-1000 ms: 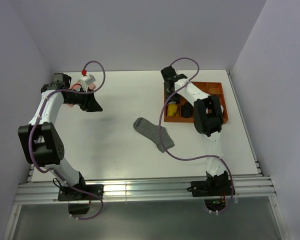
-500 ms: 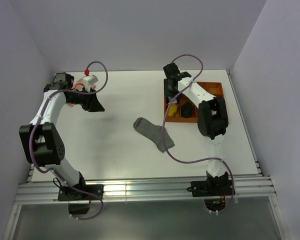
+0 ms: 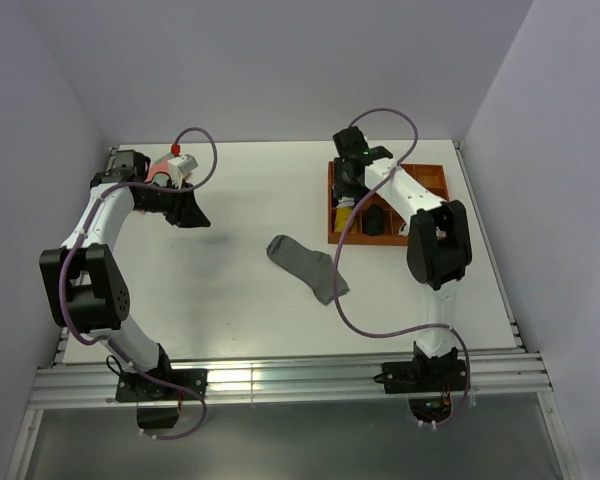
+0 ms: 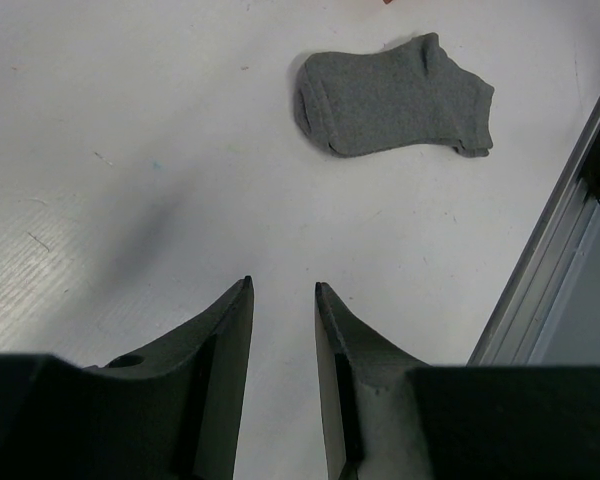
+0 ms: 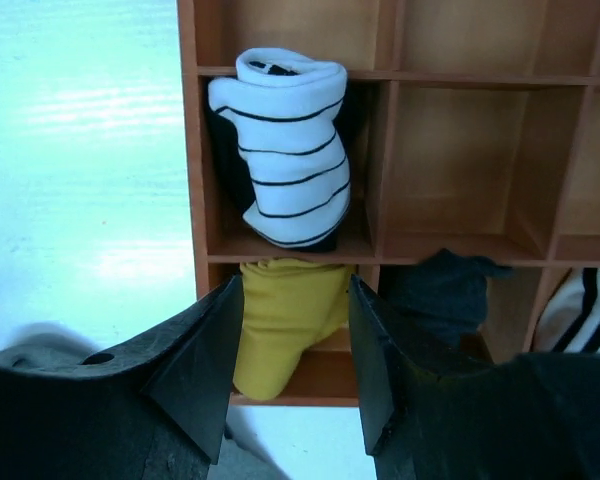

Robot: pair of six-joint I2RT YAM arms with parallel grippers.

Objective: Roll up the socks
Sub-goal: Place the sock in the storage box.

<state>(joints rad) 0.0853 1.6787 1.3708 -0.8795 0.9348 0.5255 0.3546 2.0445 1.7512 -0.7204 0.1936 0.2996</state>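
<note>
So the right gripper (image 5: pixel 293 295) has risen a bit higher over the orange tray (image 5: pixel 188 120) and is hovering, jaws spread, above the rolled striped sock (image 5: pixel 285 150) in its compartment. The grey sock (image 3: pixel 310 268) is lying flat mid-table. The left gripper (image 4: pixel 282 295) is hanging empty, jaws slightly apart.

bright even light, soft shadows; table (image 5: pixel 80 150) glares cyan (right wrist)

A grey sock (image 4: pixel 395 97) is seen lying flat on the white table (image 4: pixel 100 120), well ahead of the left gripper (image 4: pixel 282 290). The gripper's two dark fingers are held slightly apart, with nothing between them. A metal rail (image 4: pixel 550 270) is seen at the right edge. A soft grey smudge, possibly a shadow, is seen left of centre.
</note>
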